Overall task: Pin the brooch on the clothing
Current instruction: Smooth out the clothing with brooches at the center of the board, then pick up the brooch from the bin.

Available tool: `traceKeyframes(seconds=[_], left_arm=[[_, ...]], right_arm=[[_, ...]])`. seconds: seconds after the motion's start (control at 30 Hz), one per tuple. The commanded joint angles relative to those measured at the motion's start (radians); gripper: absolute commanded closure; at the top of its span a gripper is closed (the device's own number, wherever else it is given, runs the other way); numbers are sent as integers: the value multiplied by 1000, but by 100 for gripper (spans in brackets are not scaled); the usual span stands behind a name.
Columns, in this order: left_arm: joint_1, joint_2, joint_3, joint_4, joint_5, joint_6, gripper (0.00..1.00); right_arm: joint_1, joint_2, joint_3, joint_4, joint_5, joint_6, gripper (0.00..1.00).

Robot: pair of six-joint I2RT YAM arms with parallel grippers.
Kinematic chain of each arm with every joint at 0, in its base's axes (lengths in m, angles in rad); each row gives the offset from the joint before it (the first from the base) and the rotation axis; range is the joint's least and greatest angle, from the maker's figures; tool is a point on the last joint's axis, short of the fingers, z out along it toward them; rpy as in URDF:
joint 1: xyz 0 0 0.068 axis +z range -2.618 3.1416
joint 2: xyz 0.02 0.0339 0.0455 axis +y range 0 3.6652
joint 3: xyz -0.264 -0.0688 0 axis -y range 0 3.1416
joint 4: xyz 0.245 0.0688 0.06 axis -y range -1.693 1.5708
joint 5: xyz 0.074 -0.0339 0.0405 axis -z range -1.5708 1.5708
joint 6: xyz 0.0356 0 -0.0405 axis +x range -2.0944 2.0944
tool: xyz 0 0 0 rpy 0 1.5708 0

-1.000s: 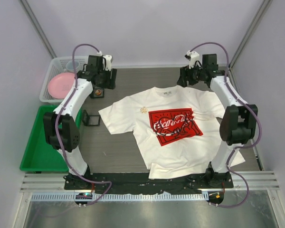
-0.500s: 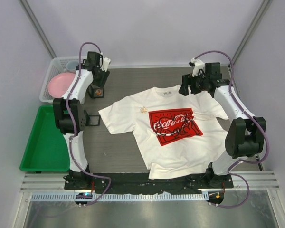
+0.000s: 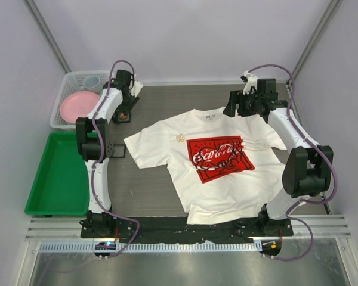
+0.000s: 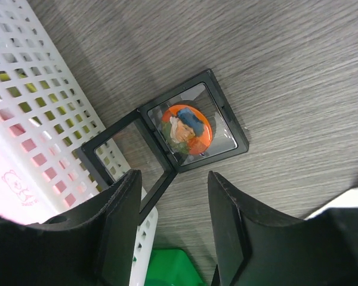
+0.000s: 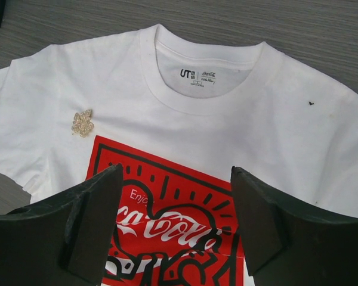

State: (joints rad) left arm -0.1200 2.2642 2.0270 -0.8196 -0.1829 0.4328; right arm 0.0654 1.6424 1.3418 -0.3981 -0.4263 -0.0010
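Top external view, from the left: a green tray (image 3: 53,185) sits at the table's left edge, with a white basket (image 3: 64,119) behind it holding a pink plate (image 3: 77,105). Just beside the basket, the left gripper (image 3: 125,101) hangs over an open black case (image 4: 194,119). The left wrist view shows the case's clear lid folded back against the basket and a round orange badge (image 4: 186,128) with a blue-hatted face lying inside. The fingers (image 4: 116,226) stand moderately apart with nothing between them, above the case and not touching it. A second small black case (image 3: 116,150) lies nearer, partly behind the left arm. The white T-shirt (image 3: 161,149) is spread flat across the middle of the grey table (image 3: 143,190), collar to the far side and red print (image 3: 219,158) facing up. A small gold brooch (image 5: 82,123) rests on the chest, just left of the print's upper corner. The right gripper (image 5: 176,190) hovers near the collar with its fingers (image 5: 265,220) spread wide and empty.
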Motion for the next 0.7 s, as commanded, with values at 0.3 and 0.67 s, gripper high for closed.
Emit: traceKeyframes(seconds=[0.3, 0.67], left_arm=[[-7, 67, 58, 30, -13, 52, 46], [-7, 146, 125, 33, -41, 55, 46]], right_arm=[[1, 30, 7, 70, 15, 96, 22], [1, 46, 22, 67, 6, 102, 22]])
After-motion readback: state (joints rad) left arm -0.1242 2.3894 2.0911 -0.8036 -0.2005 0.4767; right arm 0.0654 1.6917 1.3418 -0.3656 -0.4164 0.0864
